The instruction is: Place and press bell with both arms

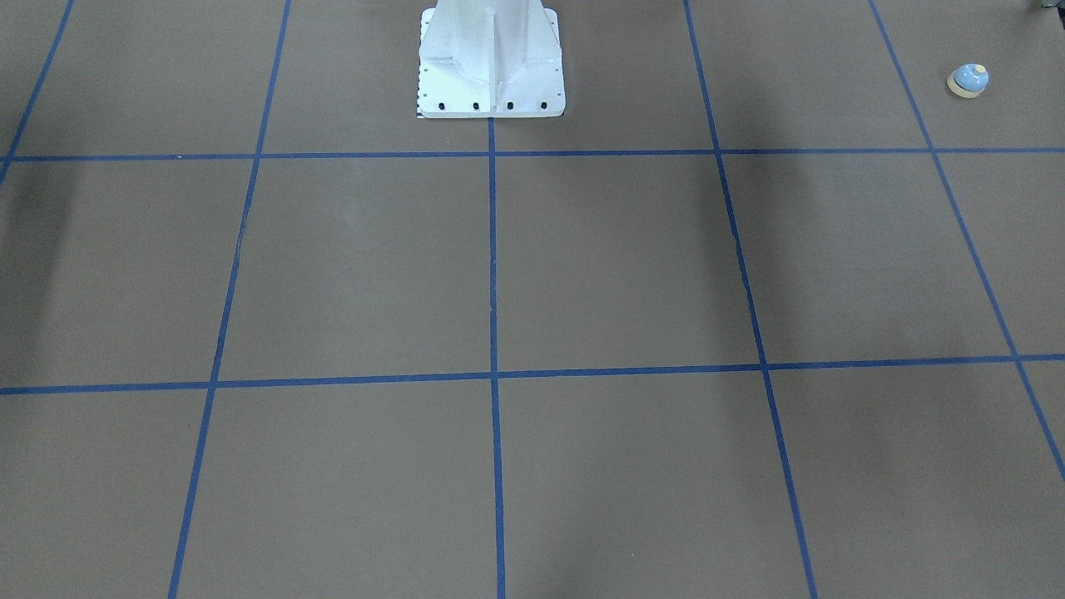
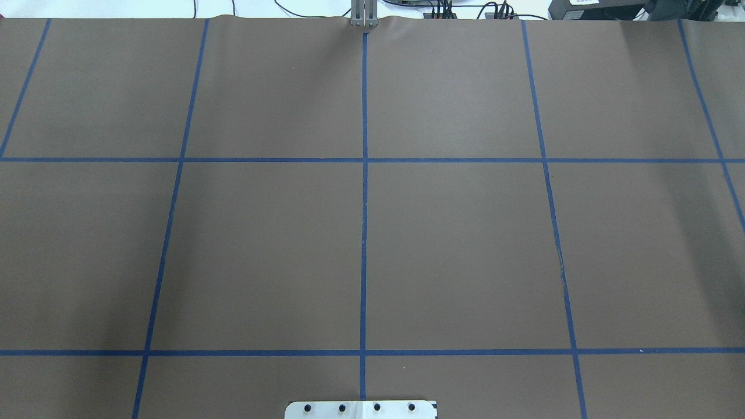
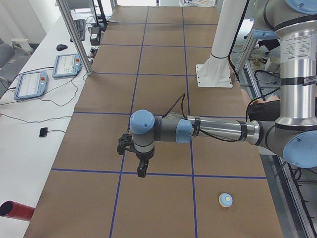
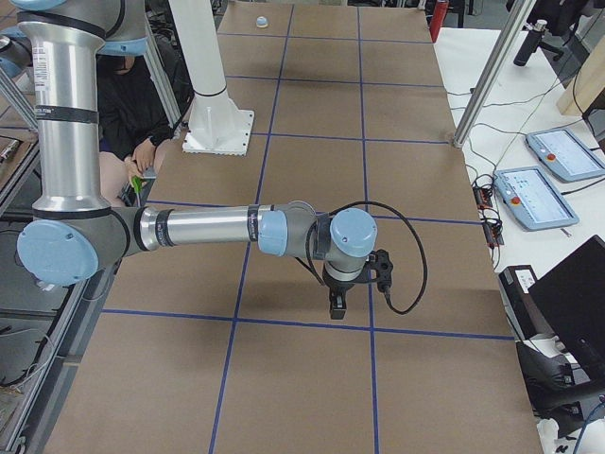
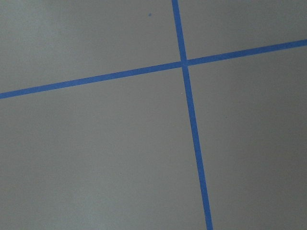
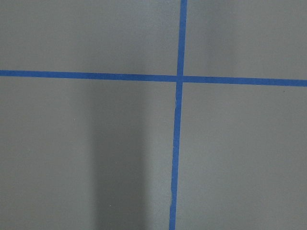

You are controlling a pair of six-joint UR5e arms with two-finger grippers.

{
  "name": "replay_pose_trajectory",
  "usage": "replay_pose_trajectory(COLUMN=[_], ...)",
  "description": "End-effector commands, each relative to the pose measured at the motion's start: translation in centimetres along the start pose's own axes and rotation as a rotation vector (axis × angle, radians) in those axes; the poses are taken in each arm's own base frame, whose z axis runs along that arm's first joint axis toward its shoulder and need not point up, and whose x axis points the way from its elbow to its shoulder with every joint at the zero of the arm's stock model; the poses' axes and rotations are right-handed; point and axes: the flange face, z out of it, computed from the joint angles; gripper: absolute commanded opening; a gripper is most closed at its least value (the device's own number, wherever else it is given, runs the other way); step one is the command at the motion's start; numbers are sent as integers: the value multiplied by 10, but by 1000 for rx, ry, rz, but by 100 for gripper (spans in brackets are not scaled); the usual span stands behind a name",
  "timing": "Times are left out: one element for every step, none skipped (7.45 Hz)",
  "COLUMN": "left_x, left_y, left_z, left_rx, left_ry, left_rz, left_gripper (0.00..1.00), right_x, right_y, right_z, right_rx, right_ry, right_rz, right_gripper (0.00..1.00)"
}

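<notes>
Dull brown paper, shiny metal and plastic.
The table wears smooth, matt brown paper with flat blue tape lines. The pedestal looks like white painted metal, softly shiny. The left arm and right arm have shiny silver metal tubes and smooth light-blue plastic caps. The bell has a glossy blue dome.

Brown paper gridded with blue tape lines covers the table. Along its edge opposite the robot runs a white bench carrying 2 screen pendants, a keyboard and cables. An aluminium post rises there.
</notes>
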Motion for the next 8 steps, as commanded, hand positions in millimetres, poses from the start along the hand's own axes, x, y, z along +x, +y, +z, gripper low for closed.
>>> replay_pose_trajectory(left_x=[1,2,8,13,20,42,61,87], left_y=[-3,-6,-17,-20,-31,-46,-41,-34], left_z=[-2,-3,-12,-18,-29,-57,-90,-117], left_rx=[4,6,21,26,24,-1,-19,-45], left_ry=[0,-2,-2,-7,-12,-19,-104,-149], left_rz=[5,7,18,25,23,11,5,-2], left_gripper=[100,100,100,100,100,100,100,100], right_x=[-3,-3,-3,-3,-4,-4,-4,-4], right_y=[-3,-4,-4,-4,-4,-3,-3,-3], right_z=[-3,-3,-3,-3,-4,-4,-4,-4], right_rx=[6,7,7,6,7,8,8,8], right_ry=[-1,-2,-2,-1,-1,-2,-4,-4], right_rz=[-12,-9,-9,-9,-10,-10,-10,-10], right_gripper=[100,100,100,100,100,100,100,100])
